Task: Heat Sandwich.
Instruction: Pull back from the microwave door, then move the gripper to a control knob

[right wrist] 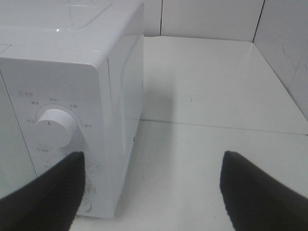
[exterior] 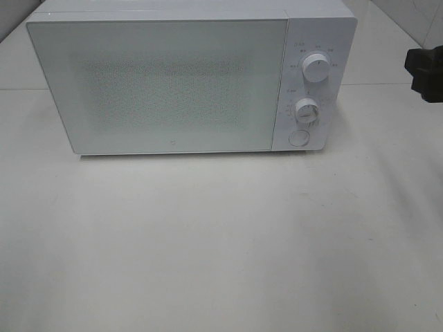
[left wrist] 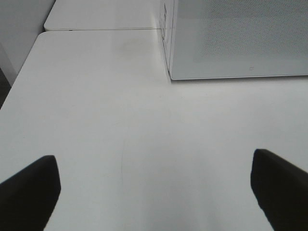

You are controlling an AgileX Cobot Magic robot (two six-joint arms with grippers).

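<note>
— how many things do you count?
— one microwave, door shut, across the upper half of the high view. two knobs on its right side, upper knob over lower knob, and one round button below. two grippers.
— any writing?
— small marks ring the knobs, too tiny to read.
— the fingers?
— left gripper is spread wide over the table, holding nothing. right gripper is spread too, empty, by the knobs.
— the sandwich?
— can't tell where it is.
</note>
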